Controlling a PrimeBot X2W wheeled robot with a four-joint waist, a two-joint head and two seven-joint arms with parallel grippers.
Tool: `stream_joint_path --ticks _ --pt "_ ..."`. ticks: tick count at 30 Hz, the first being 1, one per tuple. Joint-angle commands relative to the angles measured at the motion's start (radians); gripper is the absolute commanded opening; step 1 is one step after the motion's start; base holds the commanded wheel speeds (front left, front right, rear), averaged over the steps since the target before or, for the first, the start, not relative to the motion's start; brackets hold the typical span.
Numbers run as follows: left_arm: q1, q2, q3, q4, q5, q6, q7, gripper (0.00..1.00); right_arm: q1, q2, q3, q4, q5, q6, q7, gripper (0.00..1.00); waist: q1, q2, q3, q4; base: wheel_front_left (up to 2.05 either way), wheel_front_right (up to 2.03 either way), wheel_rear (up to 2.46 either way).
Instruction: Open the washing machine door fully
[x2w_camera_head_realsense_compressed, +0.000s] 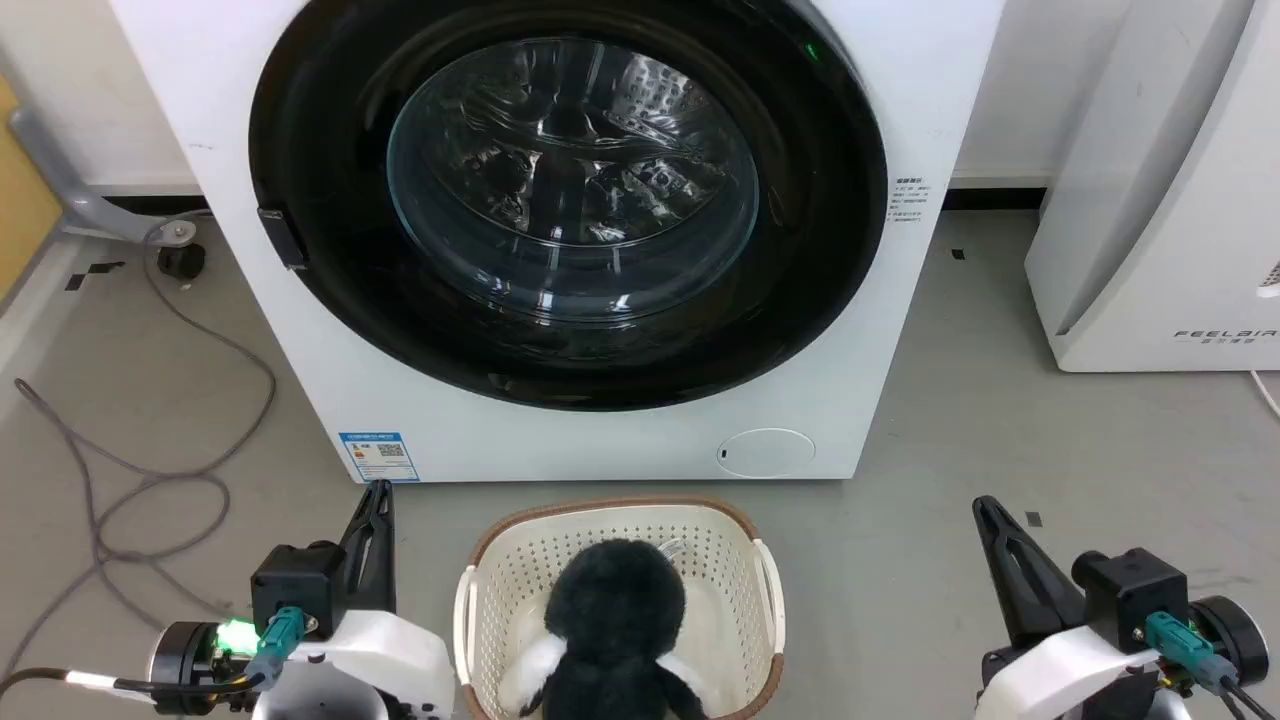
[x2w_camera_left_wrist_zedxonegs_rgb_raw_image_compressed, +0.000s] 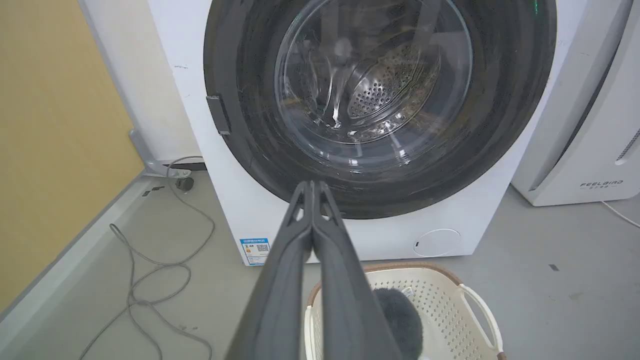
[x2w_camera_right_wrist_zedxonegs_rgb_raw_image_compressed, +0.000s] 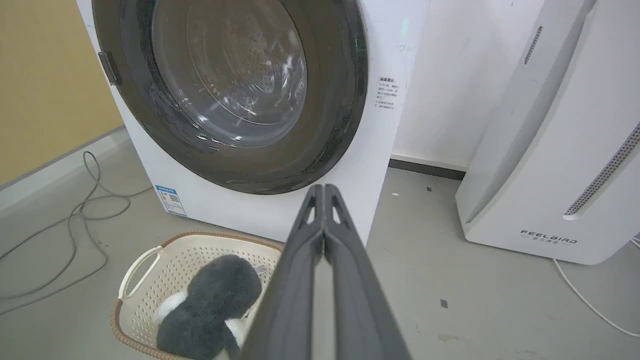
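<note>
Hanging low at either side of a basket (x2w_camera_head_realsense_compressed: 478, 560), the left claw (x2w_camera_head_realsense_compressed: 378, 492) and the right claw (x2w_camera_head_realsense_compressed: 985, 506) are both pinched shut with nothing between their fingers. Each points towards the washing machine (x2w_camera_head_realsense_compressed: 560, 448) and is well short of touching it.

The basket sits on the floor (x2w_camera_head_realsense_compressed: 1000, 420) just in front of the machine, with a dark soft toy (x2w_camera_head_realsense_compressed: 615, 610) slumped in it. It lies right where the door would sweep or where the robot might want to stand.

The door (x2w_camera_head_realsense_compressed: 800, 260) is closed and looks flush against the white front, its glass bowl (x2w_camera_head_realsense_compressed: 570, 190) bulging at the middle.

I'd judge it a stiff, fairly weighty thing. It should stay rigid on its hinge, hold with a catch that gives all at once, then swing freely. The glossy black ring and the glass look slick and offer nothing to pinch, and the glass is no place to push hard.

The only purchase I can see is the small dark tab (x2w_camera_head_realsense_compressed: 280, 238) on the rim at the robot's left, nearer the left claw. I take it for the pull, though I can't be certain it isn't hinge hardware. A claw would have to open, hook or nip that edge, and draw outward along an arc.

A loose cable (x2w_camera_head_realsense_compressed: 200, 330) trails on the floor to the left, and a white appliance (x2w_camera_head_realsense_compressed: 1150, 200) stands off to the right.
</note>
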Motion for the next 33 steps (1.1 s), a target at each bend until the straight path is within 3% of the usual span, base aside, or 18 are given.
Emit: stream_joint_path --ticks 1,22,23,33 --pt "0.014 0.0 -0.001 -0.004 0.003 0.003 0.0 0.0 -0.014 0.001 -0.002 0.002 0.0 0.001 0.001 0.0 0.0001 0.0 0.0 0.0 0.0 0.0 0.0" --pt "0.014 0.0 -0.001 -0.004 0.003 0.003 0.0 0.0 -0.014 0.001 -0.002 0.002 0.0 0.001 0.001 0.0 0.0001 0.0 0.0 0.0 0.0 0.0 0.0" --pt "0.0 0.0 0.0 0.0 0.0 0.0 0.0 1.0 0.0 0.0 0.0 0.0 0.0 0.0 0.0 1.0 0.0001 0.0 0.0 0.0 0.0 0.0 0.0" --pt "-0.001 0.0 -0.007 -0.003 -0.01 0.013 -0.02 1.0 0.003 0.0 -0.009 -0.013 0.035 0.0 -0.02 1.0 0.0001 0.0 0.002 0.0 0.0 0.0 0.0"
